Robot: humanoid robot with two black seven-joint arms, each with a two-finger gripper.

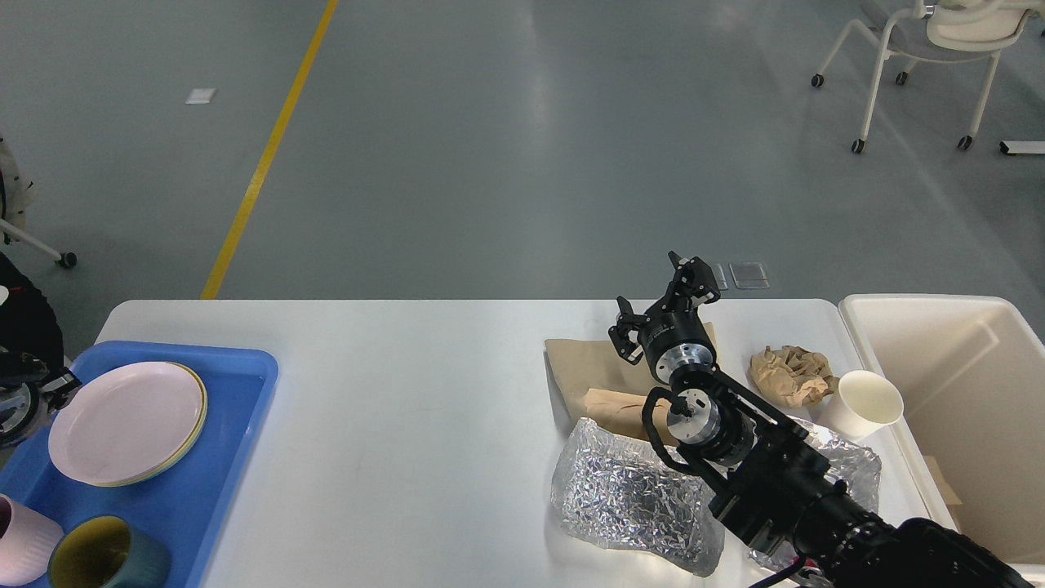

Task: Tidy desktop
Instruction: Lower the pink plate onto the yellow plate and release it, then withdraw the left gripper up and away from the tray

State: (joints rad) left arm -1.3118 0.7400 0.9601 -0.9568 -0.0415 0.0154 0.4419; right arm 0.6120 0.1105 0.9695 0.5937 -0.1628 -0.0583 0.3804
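Head view looks down on the white desktop, which fills the lower half of the scene and is cut off along the bottom edge. Beyond its far edge lies a grey floor with a yellow line, and a white wheeled chair stands at the top right, partly out of view. On the left end sits a blue tray holding stacked plates, a pink cup and a dark teal mug, both cropped. A cream bin stands against the right end. The right gripper is raised over flat brown paper, its fingers spread and holding nothing. Nearby are a crumpled brown paper ball, a white paper cup on its side and crinkled silver foil, partly hidden by the arm. At the left edge, a dark part of the left arm shows; its fingers cannot be made out.
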